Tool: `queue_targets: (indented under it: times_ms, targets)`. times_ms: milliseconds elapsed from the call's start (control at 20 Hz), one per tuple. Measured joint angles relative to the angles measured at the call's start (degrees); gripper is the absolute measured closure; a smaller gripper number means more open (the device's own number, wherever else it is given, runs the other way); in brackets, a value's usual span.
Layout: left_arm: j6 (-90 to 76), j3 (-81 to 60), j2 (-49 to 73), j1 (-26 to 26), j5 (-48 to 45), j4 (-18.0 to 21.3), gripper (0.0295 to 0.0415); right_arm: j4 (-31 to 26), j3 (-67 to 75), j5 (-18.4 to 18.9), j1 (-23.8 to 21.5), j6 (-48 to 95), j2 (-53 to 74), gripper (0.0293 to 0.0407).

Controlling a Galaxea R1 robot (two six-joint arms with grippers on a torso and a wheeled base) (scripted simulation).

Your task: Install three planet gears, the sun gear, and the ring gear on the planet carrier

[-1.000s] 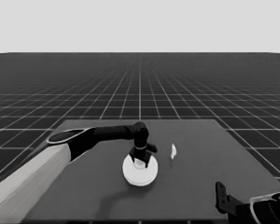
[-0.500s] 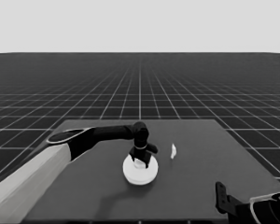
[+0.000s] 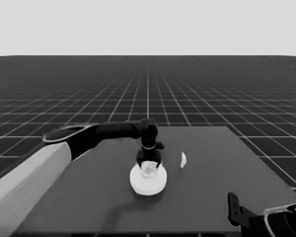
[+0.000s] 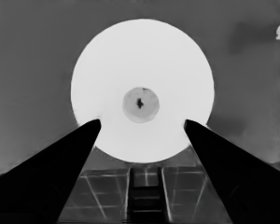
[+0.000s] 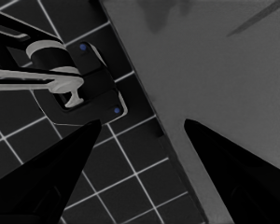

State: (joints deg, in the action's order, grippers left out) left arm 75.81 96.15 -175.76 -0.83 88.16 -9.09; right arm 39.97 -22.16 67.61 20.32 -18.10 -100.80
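Your left gripper (image 3: pixel 149 167) was hanging straight over the larger round part (image 3: pixel 147 180), which sat near the middle of the table (image 3: pixel 89 197), a bit toward the front edge. In the left wrist view the left gripper (image 4: pixel 140 122) had its fingers spread wide with nothing between them; the tips (image 4: pixel 91 127) overlapped the rim of the larger round part (image 4: pixel 177 70) on either side, and I couldn't tell whether they were touching it or just above it. The disc's centre hole (image 4: pixel 140 104) showed a small grey hub with a dark spot in it. No loose gears showed anywhere on the table, but a smaller white part showed on top of the disc, right under the left gripper. A thin white piece (image 3: pixel 183 159) lay just to the right of the disc, apart from it. Your right arm was parked at the lower right corner of the head view; its gripper (image 5: pixel 140 122) was spread open and empty, over the table's corner (image 5: pixel 186 154) and the floor grid, with dark machinery (image 5: pixel 79 79) carrying small blue lights beside it.
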Motion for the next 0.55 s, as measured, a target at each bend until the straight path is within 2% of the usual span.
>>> queue_targets:
  times_ms: [300,350,400,450,550]
  targets:
    - [3.59,-0.13,-0.04,-0.71,0.23,0.64,0.0326,0.00,0.00,0.00,0.00,0.00,0.00,0.0315]
    - [-24.03,-25.48,15.26,-5.73,-19.75,-3.15,0.0302,-24.36,-13.17,16.68,-18.23,-26.38,-15.78,0.0303]
    - [-51.67,-44.78,38.15,-11.23,-32.02,-5.42,0.0297,-32.81,-32.66,18.20,-26.18,-36.26,-30.44,0.0308]
    - [-69.88,-55.88,54.10,-14.43,-39.14,-6.78,0.0309,-34.85,-47.69,18.83,-27.43,-37.93,-38.29,0.0312]
    - [-86.91,-66.57,68.21,-17.26,-45.85,-8.02,0.0322,-36.19,-65.17,19.71,-27.54,-37.30,-46.51,0.0315]
